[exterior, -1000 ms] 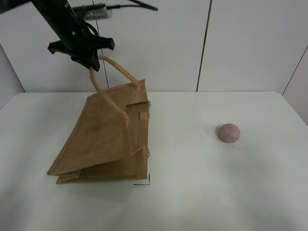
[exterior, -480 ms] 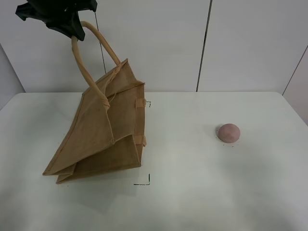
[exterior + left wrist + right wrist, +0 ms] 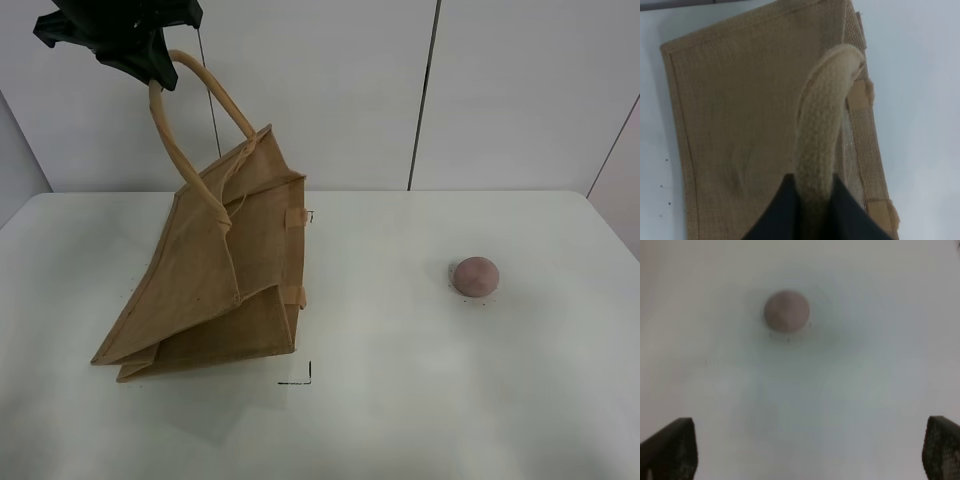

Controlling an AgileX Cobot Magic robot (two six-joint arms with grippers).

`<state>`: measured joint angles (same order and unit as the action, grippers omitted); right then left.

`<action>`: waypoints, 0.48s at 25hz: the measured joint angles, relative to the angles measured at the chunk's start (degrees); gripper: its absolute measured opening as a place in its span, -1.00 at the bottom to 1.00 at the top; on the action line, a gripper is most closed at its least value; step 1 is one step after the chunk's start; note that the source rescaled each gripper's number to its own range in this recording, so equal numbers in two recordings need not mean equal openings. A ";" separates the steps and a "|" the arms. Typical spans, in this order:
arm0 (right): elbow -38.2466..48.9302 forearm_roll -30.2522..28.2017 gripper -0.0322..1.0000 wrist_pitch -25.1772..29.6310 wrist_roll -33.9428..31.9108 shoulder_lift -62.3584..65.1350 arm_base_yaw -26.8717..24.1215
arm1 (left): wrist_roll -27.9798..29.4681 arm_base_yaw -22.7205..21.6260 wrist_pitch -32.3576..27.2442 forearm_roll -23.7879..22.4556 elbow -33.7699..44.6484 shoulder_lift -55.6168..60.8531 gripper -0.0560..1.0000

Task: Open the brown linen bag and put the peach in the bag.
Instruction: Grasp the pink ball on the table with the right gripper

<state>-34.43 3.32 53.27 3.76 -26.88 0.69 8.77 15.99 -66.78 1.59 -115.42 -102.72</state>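
The brown linen bag (image 3: 215, 280) stands tilted on the left of the table, its mouth pulled partly open. My left gripper (image 3: 150, 68) is shut on one looped handle (image 3: 175, 150) and holds it high above the bag. The left wrist view shows the handle (image 3: 822, 135) clamped between the dark fingers, with the bag's side (image 3: 740, 115) below. The pink-mauve peach (image 3: 475, 275) rests on the table at the right, apart from the bag. The right wrist view shows the peach (image 3: 786, 310) well ahead of my right gripper (image 3: 810, 450), whose fingers (image 3: 670, 447) stand wide apart and empty.
The white table (image 3: 400, 400) carries small black corner marks (image 3: 305, 375) near the bag's base. A white panelled wall (image 3: 520, 90) stands behind the table. The right arm is out of the exterior view.
My left gripper lifted the handle up and to the left, pulling the bag more upright and its mouth wider. Over the last half second it and the bag hardly moved, but my right gripper began to move fast. The peach has not moved.
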 joint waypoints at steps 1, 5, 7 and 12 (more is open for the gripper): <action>-1.23 0.00 1.00 -0.81 0.00 -4.99 0.00 | -0.06 0.00 0.00 0.18 0.00 0.00 -0.89; -7.46 0.00 1.00 -3.80 0.00 -24.27 0.00 | -0.18 0.00 0.00 0.29 0.00 0.00 -0.89; -11.45 0.00 1.00 -5.13 0.00 -35.17 0.00 | -0.18 0.00 0.00 0.43 0.00 0.00 -0.89; -24.92 0.06 1.00 -5.10 0.00 -59.17 0.00 | -0.68 0.00 -0.04 1.36 0.00 0.00 -0.89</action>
<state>-59.36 3.38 48.18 3.76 -86.06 0.69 8.10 15.99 -66.83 2.95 -115.42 -102.72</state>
